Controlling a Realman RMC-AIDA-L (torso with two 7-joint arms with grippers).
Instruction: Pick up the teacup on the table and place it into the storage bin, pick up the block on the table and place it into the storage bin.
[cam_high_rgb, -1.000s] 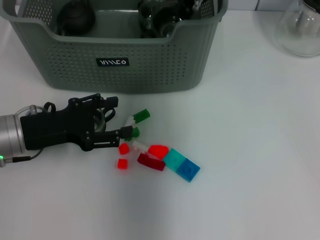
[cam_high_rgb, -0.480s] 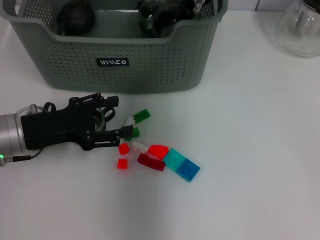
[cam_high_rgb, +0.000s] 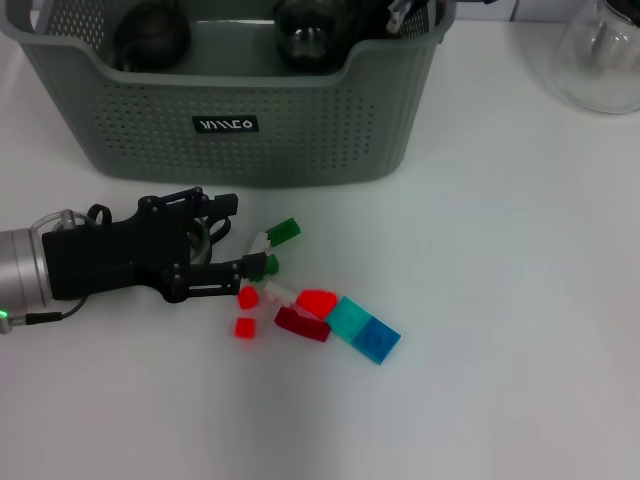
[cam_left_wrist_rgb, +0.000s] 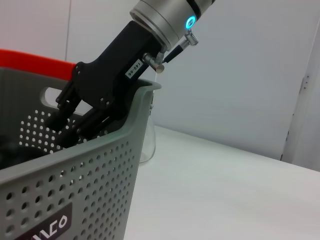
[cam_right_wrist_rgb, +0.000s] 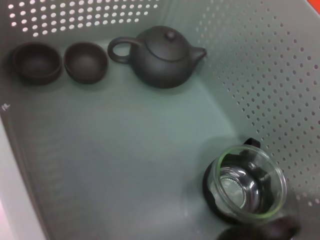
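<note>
Item, your left end effector (cam_high_rgb: 250, 236): hovered above the table (cam_high_rgb: 500, 300) before the storage bin (cam_high_rgb: 300, 130), fingers spread about the green-and-white block (cam_high_rgb: 270, 238), unmoved since the prior second. Item, your right end effector (cam_left_wrist_rgb: 75, 125): reached into the bin's far corner, and you had shifted it there slightly, finger state not discernible. Item, bin contents: a dark teapot (cam_right_wrist_rgb: 160, 52), two dark teacups (cam_right_wrist_rgb: 86, 61) and a glass cup (cam_right_wrist_rgb: 247, 182); red and blue blocks (cam_high_rgb: 360, 328) remained on the table.
</note>
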